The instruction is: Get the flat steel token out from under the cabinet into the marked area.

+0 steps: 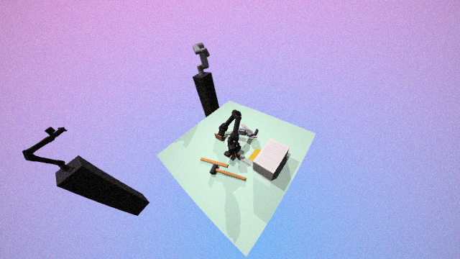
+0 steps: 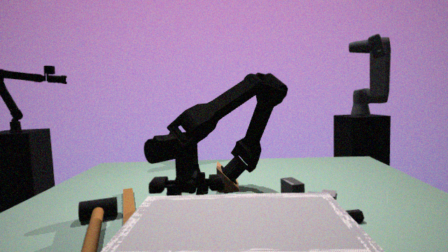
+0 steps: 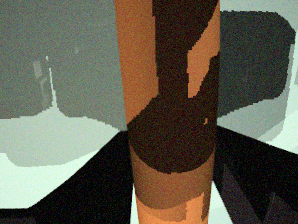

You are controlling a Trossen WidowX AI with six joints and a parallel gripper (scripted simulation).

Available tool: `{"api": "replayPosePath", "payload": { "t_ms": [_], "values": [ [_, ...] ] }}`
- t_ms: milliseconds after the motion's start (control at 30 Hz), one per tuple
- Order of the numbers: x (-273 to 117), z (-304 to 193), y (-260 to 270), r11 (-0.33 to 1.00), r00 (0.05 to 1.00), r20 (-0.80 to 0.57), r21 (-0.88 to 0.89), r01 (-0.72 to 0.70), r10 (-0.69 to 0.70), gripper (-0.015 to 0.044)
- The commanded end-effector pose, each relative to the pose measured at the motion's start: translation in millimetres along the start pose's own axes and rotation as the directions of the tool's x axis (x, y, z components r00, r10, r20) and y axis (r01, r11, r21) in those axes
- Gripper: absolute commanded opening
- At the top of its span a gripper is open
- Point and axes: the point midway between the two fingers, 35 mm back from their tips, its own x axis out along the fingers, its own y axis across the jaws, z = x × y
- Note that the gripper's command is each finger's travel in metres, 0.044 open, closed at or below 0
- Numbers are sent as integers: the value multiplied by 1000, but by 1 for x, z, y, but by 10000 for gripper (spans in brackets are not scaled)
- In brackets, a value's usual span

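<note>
The white cabinet (image 1: 272,154) (image 2: 241,224) stands at the right of the table in the top view and fills the bottom of the exterior view. A yellow marked area (image 1: 254,155) lies in front of it. No token is visible; the vent slots are not in view. My gripper (image 1: 235,155) (image 2: 188,189) (image 3: 165,136) is low in front of the cabinet, shut on an orange round handle (image 3: 172,187) that stands between the fingers. A pale strip (image 1: 246,162) extends from near the gripper to the cabinet; I cannot tell whether it belongs to the held tool.
A mallet (image 1: 214,169) (image 2: 98,210) and a flat wooden stick (image 1: 212,161) (image 2: 128,203) lie left of the cabinet in the exterior view. Grey parts (image 1: 247,133) lie behind my arm in the top view. Two other arms stand on black pedestals (image 1: 100,187) (image 2: 362,136) off the table.
</note>
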Motion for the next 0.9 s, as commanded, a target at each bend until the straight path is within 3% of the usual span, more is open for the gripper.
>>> {"api": "replayPosePath", "payload": {
  "t_ms": [0,867],
  "values": [
    [0,5,-2,1000,1000,2,7,-1,1,0],
    [-1,37,0,1000,1000,3,1,-2,2,0]
  ]
}}
